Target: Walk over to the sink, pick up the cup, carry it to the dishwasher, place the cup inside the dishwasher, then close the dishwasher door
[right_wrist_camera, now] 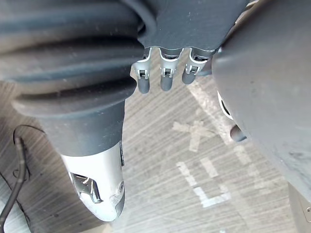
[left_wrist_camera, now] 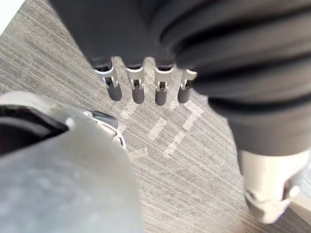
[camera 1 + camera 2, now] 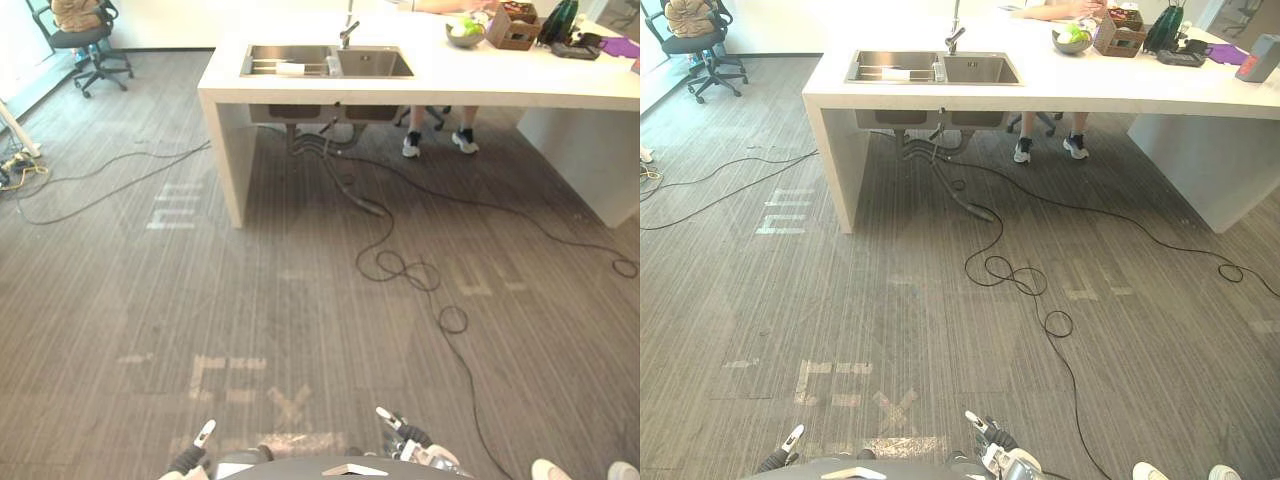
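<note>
Left eye view: table (image 3: 480, 82) ahead, sink (image 3: 376, 63) near its left edge. Pale item in left basin, likely cup (image 3: 290, 69): light, rigid, maybe slippery; grasp round body. Empty, fingers straight: left robot hand (image 2: 136, 86), right robot hand (image 1: 165, 79).

The counter (image 3: 430, 85) is plain white and its sink (image 3: 375, 63), at twelve o'clock, is silver-grey steel. The floor (image 3: 300, 250) is finely striped grey with pale tape marks (image 3: 175, 210). A brown box (image 3: 512, 30) sits at one o'clock and a black office chair (image 3: 85, 38) at eleven o'clock.
</note>
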